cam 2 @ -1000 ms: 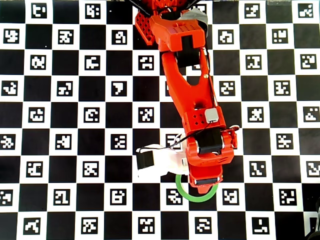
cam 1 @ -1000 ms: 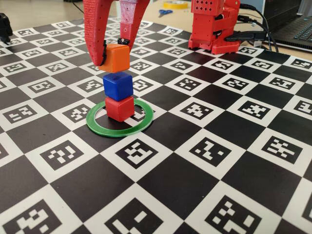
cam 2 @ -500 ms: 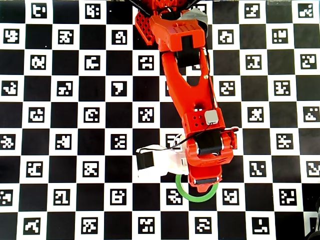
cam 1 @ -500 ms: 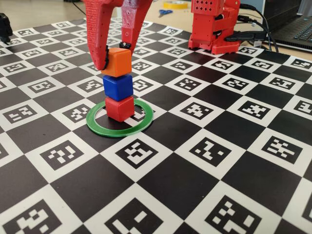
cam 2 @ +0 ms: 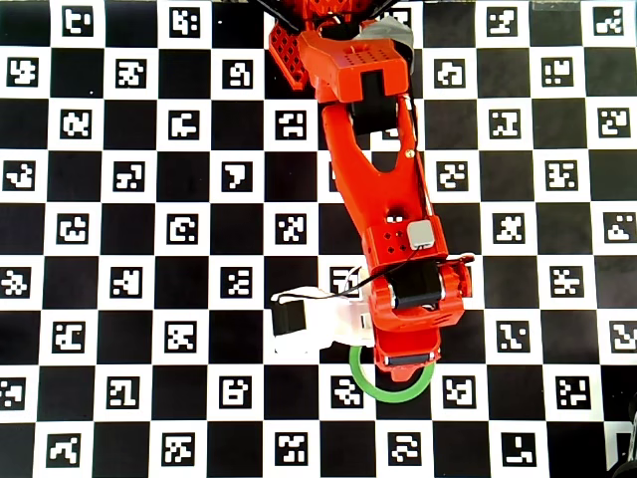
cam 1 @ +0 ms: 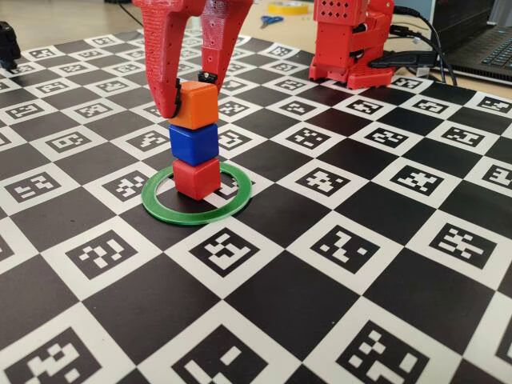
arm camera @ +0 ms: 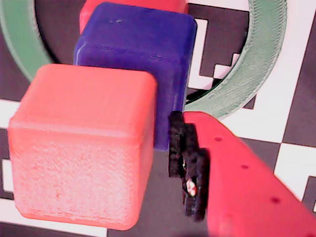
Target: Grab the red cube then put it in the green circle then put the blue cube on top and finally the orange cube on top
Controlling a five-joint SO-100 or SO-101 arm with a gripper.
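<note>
Checkerboard mat (cam 1: 376,264) lies under the green circle (cam 1: 186,216), where the red cube (cam 1: 197,178) carries the blue cube (cam 1: 194,144) and my gripper (cam 1: 190,98) straddles the orange cube (cam 1: 194,106) atop both, so I judge this the last step: spread and lift straight

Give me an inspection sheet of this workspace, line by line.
Surface: checkerboard mat printed with markers.
Job's things: red cube inside green circle; blue cube on it; orange cube on top.
Clutter: scissors beyond the mat.
Grippers: gripper straddles the orange cube; contact unclear.
Cables: black cables by the arm base.
Surroundings: laptop at far right.
</note>
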